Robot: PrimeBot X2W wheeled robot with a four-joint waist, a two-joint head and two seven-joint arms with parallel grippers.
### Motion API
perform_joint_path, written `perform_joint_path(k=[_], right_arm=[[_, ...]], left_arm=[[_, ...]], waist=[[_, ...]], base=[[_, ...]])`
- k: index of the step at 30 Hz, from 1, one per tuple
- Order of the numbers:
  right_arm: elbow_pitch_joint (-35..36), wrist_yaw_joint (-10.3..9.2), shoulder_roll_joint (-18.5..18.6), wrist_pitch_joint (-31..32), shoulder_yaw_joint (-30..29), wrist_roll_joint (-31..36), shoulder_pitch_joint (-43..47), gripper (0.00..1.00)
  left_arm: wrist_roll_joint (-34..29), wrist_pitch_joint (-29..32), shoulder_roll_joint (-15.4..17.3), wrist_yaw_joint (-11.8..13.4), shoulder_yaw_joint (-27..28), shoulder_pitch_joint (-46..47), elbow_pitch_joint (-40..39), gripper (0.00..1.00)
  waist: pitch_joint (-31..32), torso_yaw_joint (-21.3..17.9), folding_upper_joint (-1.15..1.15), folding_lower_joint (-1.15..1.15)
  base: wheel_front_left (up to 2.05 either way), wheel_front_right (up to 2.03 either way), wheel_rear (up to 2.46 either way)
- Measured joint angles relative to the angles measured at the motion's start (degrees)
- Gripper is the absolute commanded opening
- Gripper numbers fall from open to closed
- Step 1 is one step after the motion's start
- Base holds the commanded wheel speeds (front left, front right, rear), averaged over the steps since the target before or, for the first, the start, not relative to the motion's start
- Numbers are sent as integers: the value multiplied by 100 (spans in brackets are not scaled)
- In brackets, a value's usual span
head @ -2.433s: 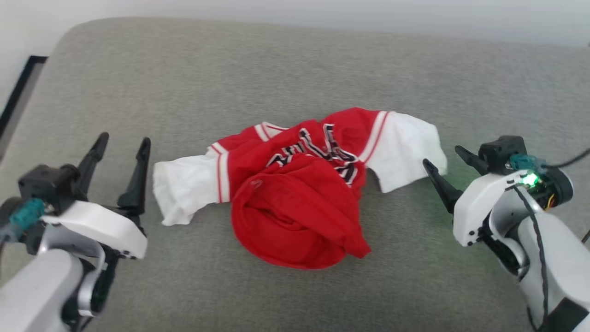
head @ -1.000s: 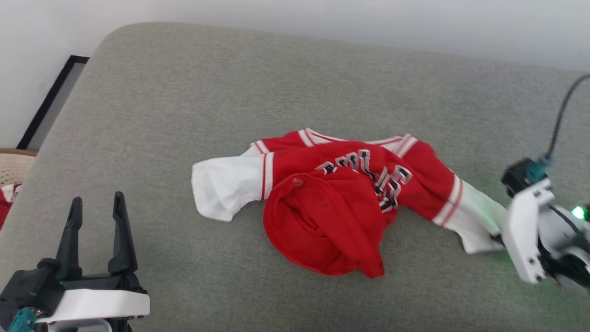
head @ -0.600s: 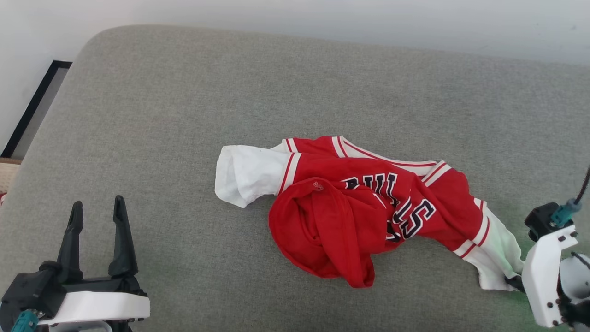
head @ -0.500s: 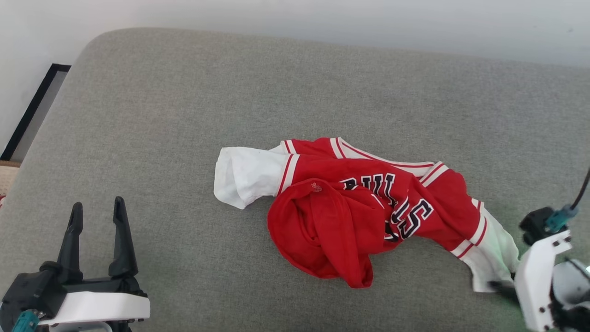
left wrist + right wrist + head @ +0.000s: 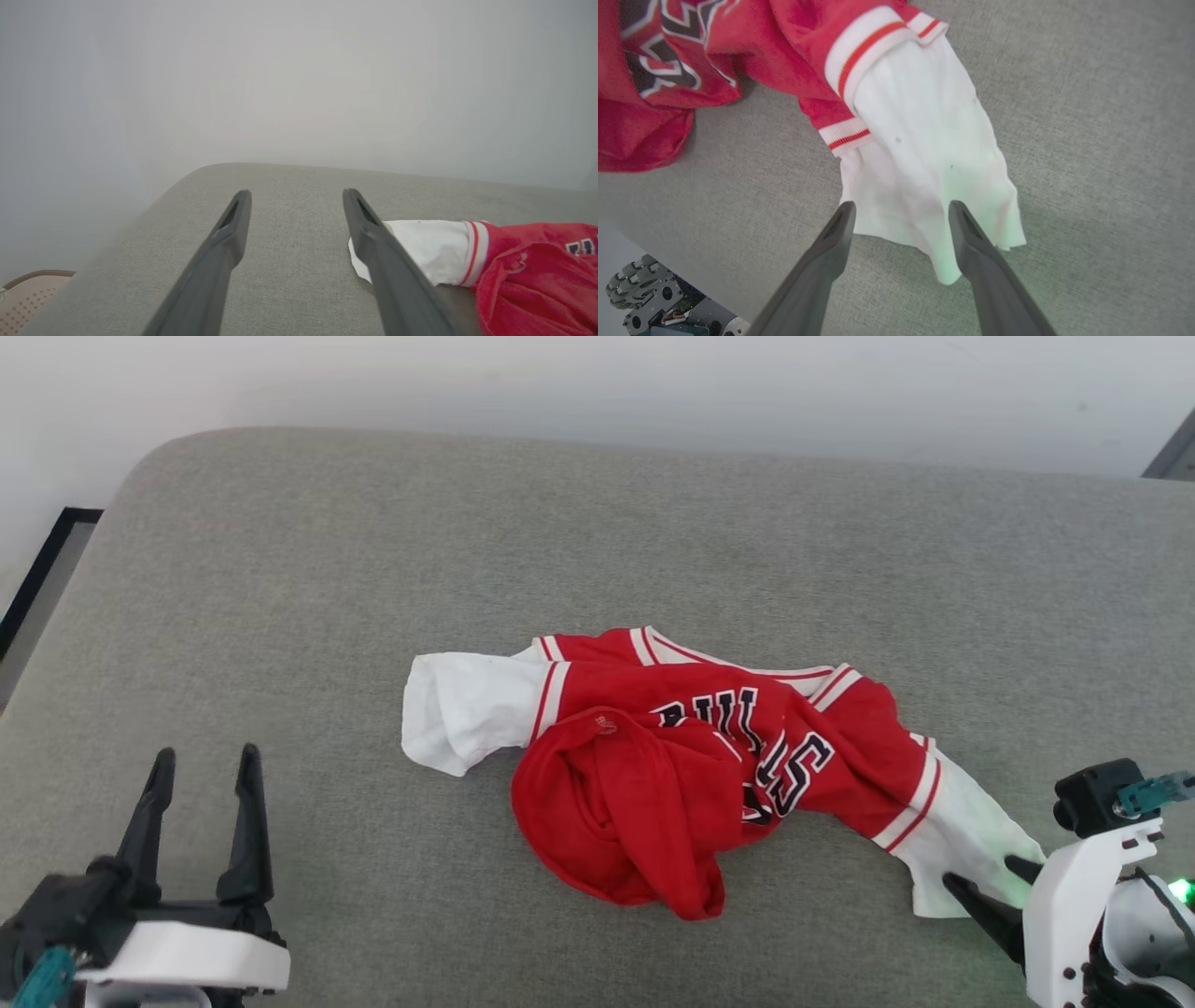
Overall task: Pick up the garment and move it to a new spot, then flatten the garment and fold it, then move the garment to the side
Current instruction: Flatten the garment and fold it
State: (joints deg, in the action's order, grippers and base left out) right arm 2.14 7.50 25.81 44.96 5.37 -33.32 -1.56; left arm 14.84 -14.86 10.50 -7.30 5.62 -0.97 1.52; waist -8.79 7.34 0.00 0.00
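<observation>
— Garment (image 5: 672,775) first: where is it lying?
— On the grey cushion (image 5: 597,541), about the middle from side to side and nearer the front than the back in the head view. It is crumpled, not flat. The red body is bunched into a rounded heap at the front, and the black, white-outlined lettering is creased just behind it.
— And the sleeves?
— Both are white with red-and-white striped trim. One reaches out to the robot's left and lies on the cushion. The other trails to the right and toward the near edge.
— Which pincer is nearest?
— The right gripper (image 5: 980,873). Its two dark fingers stand spread apart, and in its wrist view their tips sit over the open end of that right sleeve. Nothing is pinched between them, and I cannot tell whether the tips touch the cloth. A green tint lies on the white fabric there.
— The left gripper (image 5: 208,754)?
— Low at the left of the head view, well apart from the garment. Its fingers are wide, pointing away from the robot, and they grasp nothing. In its wrist view the left sleeve shows beside one finger.
— Anything beyond?
— A pale wall (image 5: 597,383) behind the cushion and a dark frame (image 5: 75,513) at the far left. A wheeled base (image 5: 649,289) shows in the lower-left corner of the right wrist view.
</observation>
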Motion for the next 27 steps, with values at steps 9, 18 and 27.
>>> perform_joint_path(k=[9, 18, 27], right_arm=[[420, -1, -420, -742, -222, 275, 64, 100], [520, 0, -766, -2256, -328, 801, -298, 100], [133, -1, -998, -3195, -379, 1146, -491, 100]], left_arm=[[558, 833, 730, -1, -524, 459, 101, 100], [1756, 2606, 1679, -1, -1255, 1645, 433, 100], [2474, 3946, 2034, -1, -1860, 2638, 973, 100]], waist=[[32, -252, 0, 0], [-156, -560, 0, 0], [-339, -813, 0, 0]], base=[[0, 0, 0], [0, 0, 0], [0, 0, 0]])
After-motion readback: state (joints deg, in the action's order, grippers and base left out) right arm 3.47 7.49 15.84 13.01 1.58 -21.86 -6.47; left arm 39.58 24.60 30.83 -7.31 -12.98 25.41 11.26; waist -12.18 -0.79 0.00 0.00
